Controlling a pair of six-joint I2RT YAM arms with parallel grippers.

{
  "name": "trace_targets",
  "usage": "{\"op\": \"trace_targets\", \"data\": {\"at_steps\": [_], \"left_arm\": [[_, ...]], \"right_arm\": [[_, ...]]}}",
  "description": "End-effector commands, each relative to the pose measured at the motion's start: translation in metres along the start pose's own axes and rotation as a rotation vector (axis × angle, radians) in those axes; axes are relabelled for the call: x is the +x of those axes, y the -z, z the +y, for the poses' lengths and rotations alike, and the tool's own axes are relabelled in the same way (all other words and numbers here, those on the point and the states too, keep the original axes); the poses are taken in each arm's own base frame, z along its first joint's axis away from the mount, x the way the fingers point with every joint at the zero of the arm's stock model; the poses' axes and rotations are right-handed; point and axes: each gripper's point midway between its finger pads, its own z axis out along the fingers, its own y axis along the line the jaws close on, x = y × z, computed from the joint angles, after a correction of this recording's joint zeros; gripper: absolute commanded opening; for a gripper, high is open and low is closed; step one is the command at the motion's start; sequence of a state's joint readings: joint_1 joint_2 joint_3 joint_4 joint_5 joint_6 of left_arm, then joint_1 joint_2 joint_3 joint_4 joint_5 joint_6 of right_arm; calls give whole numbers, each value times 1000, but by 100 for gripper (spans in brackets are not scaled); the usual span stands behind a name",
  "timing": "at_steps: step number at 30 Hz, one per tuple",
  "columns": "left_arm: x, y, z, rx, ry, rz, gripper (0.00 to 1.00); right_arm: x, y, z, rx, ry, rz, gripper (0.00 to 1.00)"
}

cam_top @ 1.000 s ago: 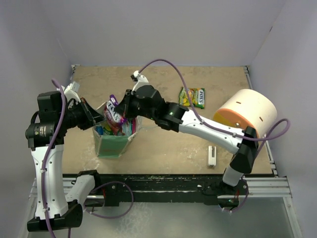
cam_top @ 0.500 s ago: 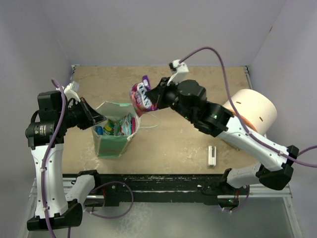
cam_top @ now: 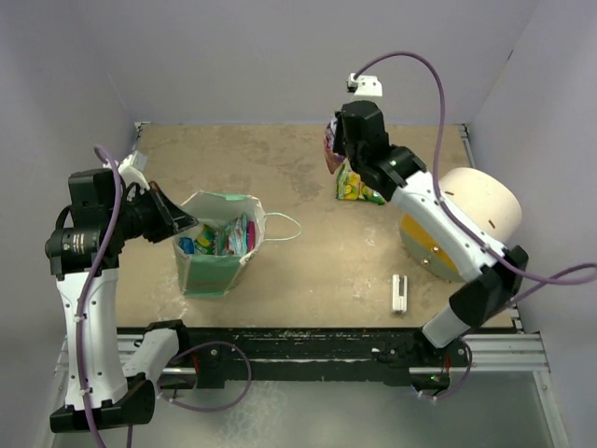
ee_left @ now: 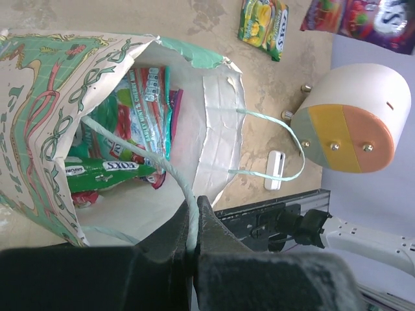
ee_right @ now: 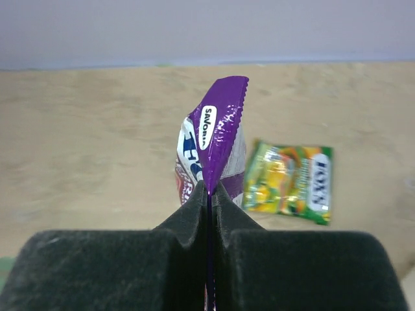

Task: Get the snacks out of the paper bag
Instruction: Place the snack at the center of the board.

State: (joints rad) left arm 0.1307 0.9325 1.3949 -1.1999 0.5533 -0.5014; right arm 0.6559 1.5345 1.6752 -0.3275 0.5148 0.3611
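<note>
The mint-green paper bag [cam_top: 213,271] stands open at the left of the table, and several snacks [cam_top: 224,238] lie inside it. In the left wrist view these are a green packet [ee_left: 107,175], a teal-and-red one and parts of others. My left gripper [ee_left: 193,223] is shut on the bag's near string handle [ee_left: 130,152] at the bag's left rim. My right gripper [ee_right: 209,194] is shut on a purple packet [ee_right: 217,139], held in the air at the back of the table [cam_top: 333,149]. A yellow-green packet [cam_top: 359,187] lies flat on the table just below and right of it.
A big cream cylinder with an orange end [cam_top: 466,219] lies at the right. A small white stick [cam_top: 399,294] lies near the front edge. The bag's other string loop [cam_top: 284,229] trails right on the table. Walls close in the back and sides.
My right gripper lifted the purple packet out of the bag and carried it right and back, to beside the yellow-green packet. The left gripper and bag stayed still.
</note>
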Motion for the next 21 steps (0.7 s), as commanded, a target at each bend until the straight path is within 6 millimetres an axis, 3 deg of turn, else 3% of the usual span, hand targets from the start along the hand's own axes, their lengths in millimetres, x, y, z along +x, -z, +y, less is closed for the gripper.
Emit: {"op": "trace_targets", "data": {"at_steps": [1,6,10,16,18,20,21], "left_arm": [[-10,6,-7,6,-25,-43,0],[-12,7,-7,4,-22,-45,0],[-10,6,-5,-6,-20,-36,0],[-8,8,-2,-23,-21,-30,0],[-7,10,-2,-27,-22,-30,0],[-8,10,-3,-27,-24,-34,0],[-8,10,-2,-29,-23,-34,0]], "right_arm": [[10,-37,-63,212,112,58,0],[39,-69,-121,359,174,167,0],[50,-87,-146,433,256,187,0],[98,-139,-152,488,366,267,0],[122,-158,-143,471,361,340,0],[145,-175,-119,395,334,410,0],[153,-180,-105,349,319,438,6]]}}
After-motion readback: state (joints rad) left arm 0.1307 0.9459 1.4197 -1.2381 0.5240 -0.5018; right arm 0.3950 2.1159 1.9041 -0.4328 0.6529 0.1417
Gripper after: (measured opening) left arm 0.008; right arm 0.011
